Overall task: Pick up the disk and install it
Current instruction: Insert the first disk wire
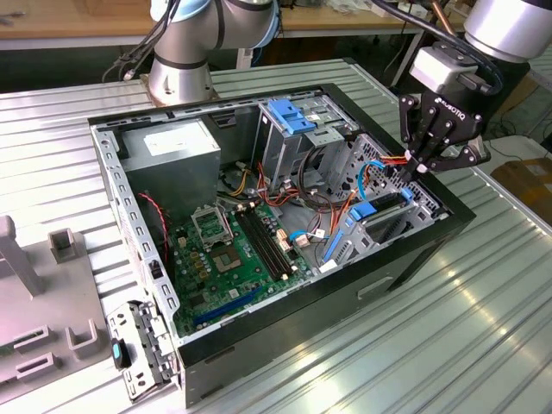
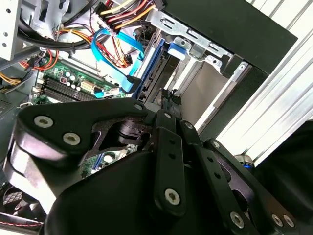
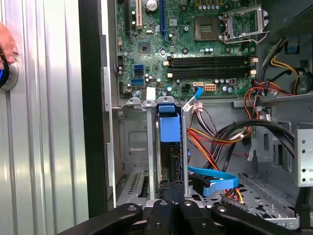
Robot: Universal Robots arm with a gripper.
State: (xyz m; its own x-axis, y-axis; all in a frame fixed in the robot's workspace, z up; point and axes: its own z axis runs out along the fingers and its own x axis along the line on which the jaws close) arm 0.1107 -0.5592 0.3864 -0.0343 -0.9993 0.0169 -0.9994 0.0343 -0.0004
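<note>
The disk [image 3: 169, 155] stands on edge in a metal bay slot at the open computer case's end wall, its bright blue rail tab [image 3: 169, 128] pointing toward the motherboard. In the exterior view the disk's blue rails [image 1: 373, 210] sit in the bay at that view's right. My gripper [image 1: 412, 170] hangs straight over this slot with its black fingers pressed together. The fingertips [image 3: 165, 188] reach the disk's outer edge; I cannot tell whether they touch it. In the second wrist view my gripper [image 2: 168, 95] points at the blue rail [image 2: 155, 68].
Blue and orange cables [image 1: 384, 168] loop close beside the bay. The case [image 1: 414, 250] also holds a green motherboard [image 1: 233, 250], a grey power-supply box [image 1: 177, 151] and a tall cage with a blue top [image 1: 289, 121]. A hand [image 3: 6, 44] rests on the ribbed table.
</note>
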